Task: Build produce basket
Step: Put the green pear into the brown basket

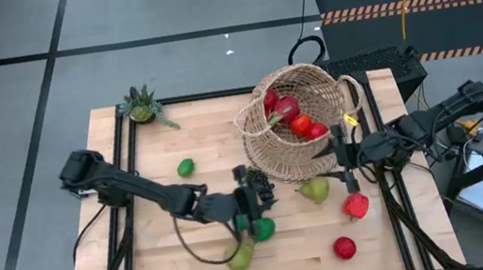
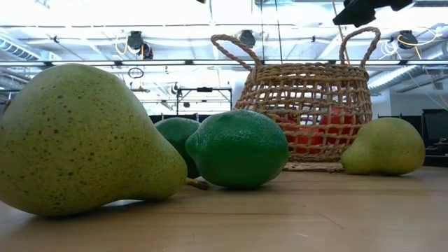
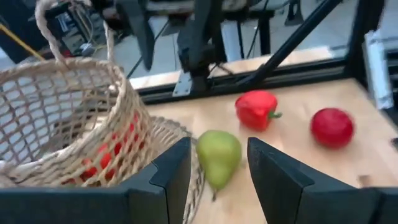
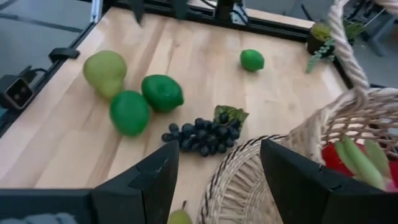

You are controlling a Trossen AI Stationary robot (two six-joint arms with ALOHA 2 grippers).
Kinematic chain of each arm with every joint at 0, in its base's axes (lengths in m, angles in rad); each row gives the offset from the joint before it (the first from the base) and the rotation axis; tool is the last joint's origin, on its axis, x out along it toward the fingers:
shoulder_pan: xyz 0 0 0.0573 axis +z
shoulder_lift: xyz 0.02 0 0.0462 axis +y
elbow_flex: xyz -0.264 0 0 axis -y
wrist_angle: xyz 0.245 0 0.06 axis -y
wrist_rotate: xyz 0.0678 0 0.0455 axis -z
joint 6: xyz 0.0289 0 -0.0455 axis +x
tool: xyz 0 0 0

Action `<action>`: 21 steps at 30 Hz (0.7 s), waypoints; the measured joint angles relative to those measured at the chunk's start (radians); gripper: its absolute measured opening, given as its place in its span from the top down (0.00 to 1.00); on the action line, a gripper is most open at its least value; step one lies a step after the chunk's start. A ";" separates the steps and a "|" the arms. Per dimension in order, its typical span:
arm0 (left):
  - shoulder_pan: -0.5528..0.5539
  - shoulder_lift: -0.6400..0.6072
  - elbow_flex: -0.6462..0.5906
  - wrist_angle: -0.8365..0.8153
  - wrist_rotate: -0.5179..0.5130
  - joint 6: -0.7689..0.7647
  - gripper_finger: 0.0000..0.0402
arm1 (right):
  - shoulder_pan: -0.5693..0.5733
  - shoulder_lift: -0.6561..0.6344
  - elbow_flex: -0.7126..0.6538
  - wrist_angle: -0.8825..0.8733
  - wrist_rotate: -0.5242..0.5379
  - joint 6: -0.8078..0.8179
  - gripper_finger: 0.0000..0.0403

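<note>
The tan wicker basket (image 1: 301, 122) stands on its base at the table's far right; red pieces and a pink dragon fruit (image 1: 285, 108) lie inside. My left gripper (image 1: 255, 199) is open at mid-table, over the dark grapes (image 4: 202, 134), and faces a pear (image 3: 219, 155) beside the basket (image 3: 62, 118). My right gripper (image 1: 341, 154) is open above the basket's near-right rim (image 4: 242, 174), beside a loop handle (image 4: 348, 50). Two limes (image 4: 161, 92) and a second pear (image 4: 104, 71) rest near the front edge.
A red pepper (image 1: 355, 204) and a red apple (image 1: 345, 248) lie at the near right. A single lime (image 1: 186, 167) sits at mid-left, and a potted plant (image 1: 143, 106) stands at the far left corner. Bare wood shows along the table's left side.
</note>
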 joint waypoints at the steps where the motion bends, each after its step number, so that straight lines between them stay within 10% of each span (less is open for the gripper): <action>1: 0.010 0.016 0.013 -0.010 0.013 0.001 0.60 | 0.006 0.000 0.000 -0.006 0.000 0.004 0.46; 21: 0.036 0.029 0.041 -0.482 0.163 -0.311 0.60 | 0.037 0.103 0.000 0.073 0.106 0.012 0.46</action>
